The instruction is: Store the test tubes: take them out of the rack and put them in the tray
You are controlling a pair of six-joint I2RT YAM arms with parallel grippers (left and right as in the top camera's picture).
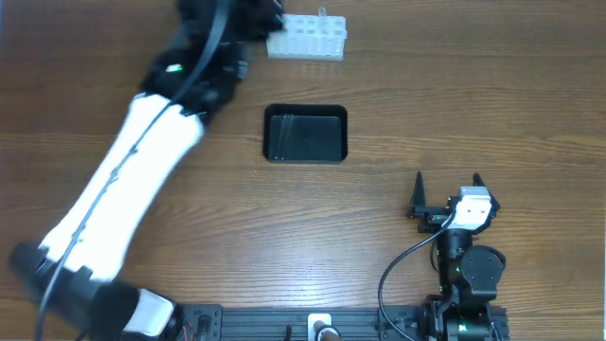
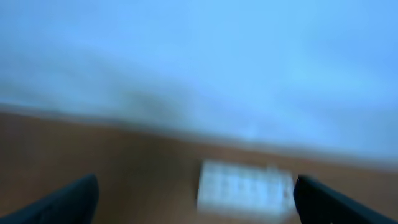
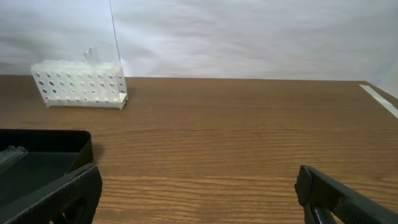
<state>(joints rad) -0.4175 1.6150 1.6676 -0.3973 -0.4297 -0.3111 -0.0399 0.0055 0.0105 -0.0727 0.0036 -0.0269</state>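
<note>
White rack: stands at the table's far edge, one clear test tube upright in it — right of its middle.
Black tray: sits nearer the arms than the rack, apart from it, with clear tubes lying inside.
Left gripper: up by the rack's left end, rack ahead between its fingers, jaws spread wide — holding nothing.
Right gripper: low over bare wood, well right of the tray, jaws wide apart and empty.
</note>
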